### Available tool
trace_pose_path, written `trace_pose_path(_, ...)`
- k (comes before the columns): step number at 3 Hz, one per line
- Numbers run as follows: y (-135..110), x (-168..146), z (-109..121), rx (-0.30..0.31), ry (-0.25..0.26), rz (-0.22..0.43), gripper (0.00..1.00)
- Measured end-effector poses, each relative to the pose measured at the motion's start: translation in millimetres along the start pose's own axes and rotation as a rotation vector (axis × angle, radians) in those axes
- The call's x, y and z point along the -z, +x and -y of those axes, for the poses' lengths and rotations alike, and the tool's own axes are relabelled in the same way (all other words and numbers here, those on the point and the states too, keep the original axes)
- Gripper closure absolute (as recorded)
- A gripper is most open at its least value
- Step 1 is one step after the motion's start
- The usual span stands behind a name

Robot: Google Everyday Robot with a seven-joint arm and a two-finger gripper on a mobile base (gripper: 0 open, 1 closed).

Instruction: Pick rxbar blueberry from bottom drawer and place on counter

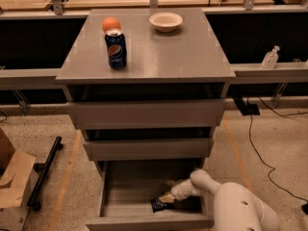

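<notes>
Starting big: counter sits high above the work, with its right part bare. Pepsi can stands at its left, orange just behind the can, bowl at the back middle. Top drawer and middle drawer are each pulled out a little, stepped one under the other. Bottom drawer is out furthest and open from above. My arm comes in over its right wall, slanting down and to the left. Gripper is low inside, over the front right part of the drawer floor. Rxbar lies flat on that floor at the gripper's tip, just left of it and toward the front wall. Its long axis seems to run along the front wall, but part of it is hidden, so I am not sure. The gripper is still closing, not yet clamped on the bar. Judgement: the lift should come up near the drawer front, since the middle drawer's face overhangs the rear. The bare right side of the counter looks the safest landing, well apart from the can and the bowl.
</notes>
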State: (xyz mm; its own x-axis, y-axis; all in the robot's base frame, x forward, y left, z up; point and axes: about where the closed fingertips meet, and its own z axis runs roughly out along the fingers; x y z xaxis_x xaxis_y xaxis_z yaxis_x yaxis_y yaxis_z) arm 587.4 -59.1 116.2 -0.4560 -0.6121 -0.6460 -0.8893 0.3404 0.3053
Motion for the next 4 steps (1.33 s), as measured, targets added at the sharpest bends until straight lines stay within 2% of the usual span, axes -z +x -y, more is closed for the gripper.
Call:
trace_pose_path(1,0,0,0,0.0,0.0,0.0,0.87)
trace_pose_path(2,-1,1,-1,0.0,0.0,0.0,0.86)
trace_pose_path(3,-1,1,-1,0.0,0.0,0.0,0.62)
trace_pose_path(4,-11,-4,-8,0.028,-0.015,-0.019,0.4)
